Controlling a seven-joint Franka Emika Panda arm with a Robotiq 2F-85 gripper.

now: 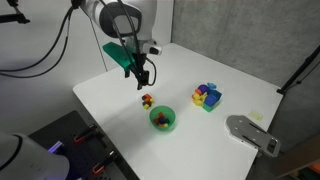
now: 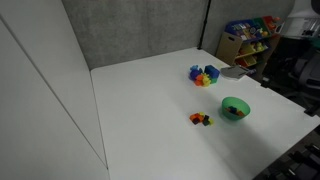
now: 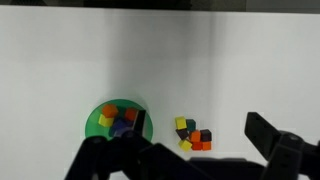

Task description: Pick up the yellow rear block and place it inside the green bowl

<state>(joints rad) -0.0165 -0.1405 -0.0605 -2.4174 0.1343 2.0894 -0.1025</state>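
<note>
A cluster of tiny blocks lies on the white table, just beside the green bowl. Two tiny yellow cubes show in it, one at the cluster's upper edge and one at its lower edge, among red, orange and dark cubes. The cluster and the green bowl show in both exterior views. The bowl holds a few small coloured blocks. My gripper is open and empty, hanging above the cluster with a finger on each side of it.
A pile of bigger blue, yellow, red and green blocks lies farther back on the table. A grey flat object sits near the table's edge. Shelves with toys stand beyond the table.
</note>
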